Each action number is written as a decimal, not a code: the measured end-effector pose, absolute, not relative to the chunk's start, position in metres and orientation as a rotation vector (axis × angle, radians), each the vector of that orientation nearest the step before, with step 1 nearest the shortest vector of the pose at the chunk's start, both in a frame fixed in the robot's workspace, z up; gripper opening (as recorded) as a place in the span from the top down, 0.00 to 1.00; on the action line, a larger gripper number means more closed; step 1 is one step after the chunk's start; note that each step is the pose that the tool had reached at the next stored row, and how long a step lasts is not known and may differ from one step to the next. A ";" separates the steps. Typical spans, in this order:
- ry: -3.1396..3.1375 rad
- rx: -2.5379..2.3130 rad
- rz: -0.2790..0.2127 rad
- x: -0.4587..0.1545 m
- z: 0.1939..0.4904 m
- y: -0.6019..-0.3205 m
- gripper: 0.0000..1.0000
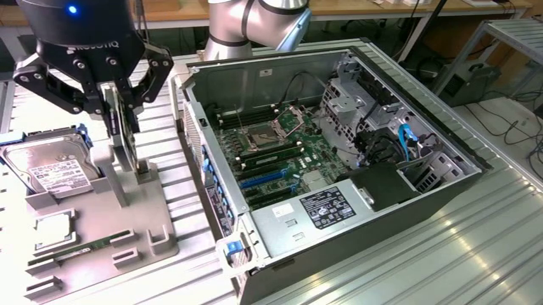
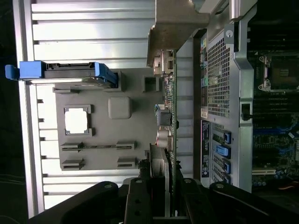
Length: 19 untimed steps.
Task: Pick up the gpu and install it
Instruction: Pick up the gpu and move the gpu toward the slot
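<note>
Green card: the gpu [image 1: 126,143], a thin green circuit board with a pale metal bracket [image 2: 173,28] at one end, stands on edge over the grey plastic parts tray [image 1: 144,235].
Grip: my black two-finger gripper [image 1: 119,105] is clamped on the card's upper edge, one finger on each face.
Direction: the card hangs directly beneath the gripper. Its long axis seems to run level, parallel to the side wall of the open grey metal computer case [image 1: 339,159], which lies to the exterior view's right.
Doubt: I cannot tell whether its lower edge touches the tray.
Count: one gpu, one silver hard drive in a blue carrier [image 1: 55,168], one square processor chip [image 1: 55,225], one narrow green memory stick [image 1: 85,244], one case.
</note>
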<state>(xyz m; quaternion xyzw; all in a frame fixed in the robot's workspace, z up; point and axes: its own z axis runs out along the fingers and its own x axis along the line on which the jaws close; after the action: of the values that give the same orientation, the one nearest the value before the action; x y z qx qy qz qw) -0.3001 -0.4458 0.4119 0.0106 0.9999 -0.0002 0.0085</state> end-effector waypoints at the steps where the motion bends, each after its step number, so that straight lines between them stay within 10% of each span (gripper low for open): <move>1: 3.124 0.033 -0.001 -0.300 0.414 -0.446 0.72; 19: 3.125 0.033 -0.001 -0.300 0.432 -0.446 0.72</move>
<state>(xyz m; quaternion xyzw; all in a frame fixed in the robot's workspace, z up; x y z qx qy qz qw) -0.2996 -0.4458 0.4317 0.0105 0.9999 -0.0003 0.0084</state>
